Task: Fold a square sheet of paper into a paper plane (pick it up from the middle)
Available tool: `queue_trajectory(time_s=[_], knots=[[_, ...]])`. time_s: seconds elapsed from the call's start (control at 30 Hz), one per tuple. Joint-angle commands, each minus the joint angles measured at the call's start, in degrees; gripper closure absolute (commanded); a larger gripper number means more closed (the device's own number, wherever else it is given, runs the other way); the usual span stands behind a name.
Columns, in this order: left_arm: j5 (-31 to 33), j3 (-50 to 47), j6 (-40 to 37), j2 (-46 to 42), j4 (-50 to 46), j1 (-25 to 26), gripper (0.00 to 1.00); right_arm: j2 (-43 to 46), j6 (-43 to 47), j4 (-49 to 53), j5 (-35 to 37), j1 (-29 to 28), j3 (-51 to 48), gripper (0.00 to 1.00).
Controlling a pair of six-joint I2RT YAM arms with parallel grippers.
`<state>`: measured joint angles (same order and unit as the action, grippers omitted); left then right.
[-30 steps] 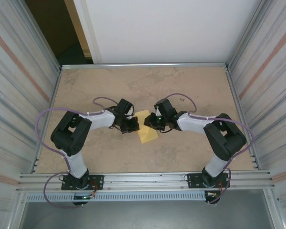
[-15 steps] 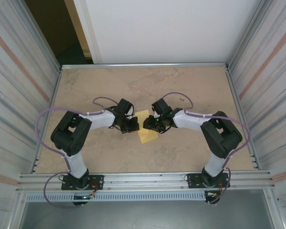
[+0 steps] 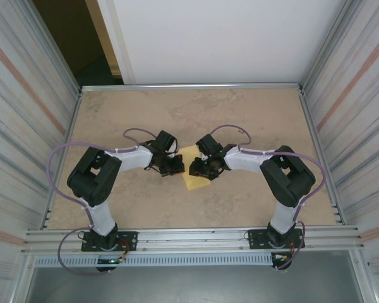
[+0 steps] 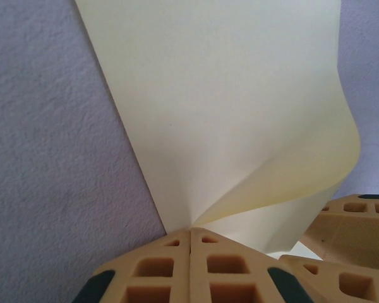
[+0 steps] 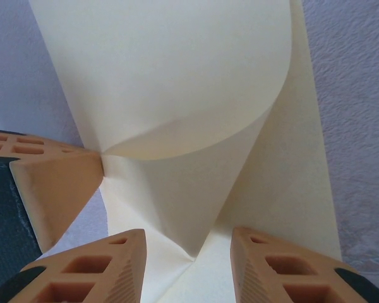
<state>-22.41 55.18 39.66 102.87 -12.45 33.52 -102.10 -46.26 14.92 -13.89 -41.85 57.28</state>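
1. Black-and-white arms stand on their bases at the near edge of the table (image 3: 252, 113). The left arm (image 3: 95, 180) bows its elbow out to the left and the right arm (image 3: 290, 183) bows out to the right. Both forearms turn inward and slant down towards the table's middle.
2. The left gripper (image 3: 175, 166) and the right gripper (image 3: 198, 169) face each other tip to tip, close together and low over the surface.
3. In the left wrist view, the left gripper's fingers are pressed together, pinching an edge of the square sheet of paper (image 4: 227, 107) right at their tips.
4. In the right wrist view, the right gripper's fingers (image 5: 284, 265) stand apart. A crease of the raised paper runs down into the gap, and neither pad visibly presses it.
5. The sheet lies at the table's middle, between the two grippers. One part is flat on the surface; the other is lifted and curled over it in a loose, uncreased bend.
6. From above, the gripper bodies cover only the sheet's middle part, leaving its near end, its far end and a strip between them in sight.
7. Both wrist views cut off the sheet's far edge. Whether the right fingers touch the flat layer underneath cannot be told.
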Motion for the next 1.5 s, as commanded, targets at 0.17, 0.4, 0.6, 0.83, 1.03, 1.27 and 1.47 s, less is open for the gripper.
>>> queue_trajectory(time_s=[0.17,0.4,0.6,0.83,1.03,1.27,1.47], knots=[[0.94,1.17,-0.72,0.44,-2.17,0.5,1.0,-3.93,-0.56,3.45,3.33,-2.0,2.12,0.62],[-0.48,2.48,-0.62,-2.94,-1.53,0.51,1.0,-8.22,-2.67,7.08,6.95,-3.88,3.41,0.64],[1.18,2.59,-1.1,-7.26,-2.79,0.28,0.96,-8.01,-3.68,7.44,7.99,-4.11,2.49,0.64],[1.85,0.56,-0.99,-7.86,-2.52,-0.78,0.86,-7.06,-3.79,7.12,7.73,-4.05,2.55,0.64],[1.72,-0.24,-0.47,-7.16,-2.11,-0.88,0.84,-6.62,-5.19,6.18,7.81,-3.69,1.78,0.65],[1.08,-2.36,1.6,-7.33,-0.47,-1.2,0.79,-6.01,-6.83,3.69,5.95,-2.47,-0.27,0.65],[-1.32,-2.36,2.44,-6.48,1.22,-1.9,0.73,-4.72,-6.83,2.29,5.02,-1.95,-1.19,0.64]])
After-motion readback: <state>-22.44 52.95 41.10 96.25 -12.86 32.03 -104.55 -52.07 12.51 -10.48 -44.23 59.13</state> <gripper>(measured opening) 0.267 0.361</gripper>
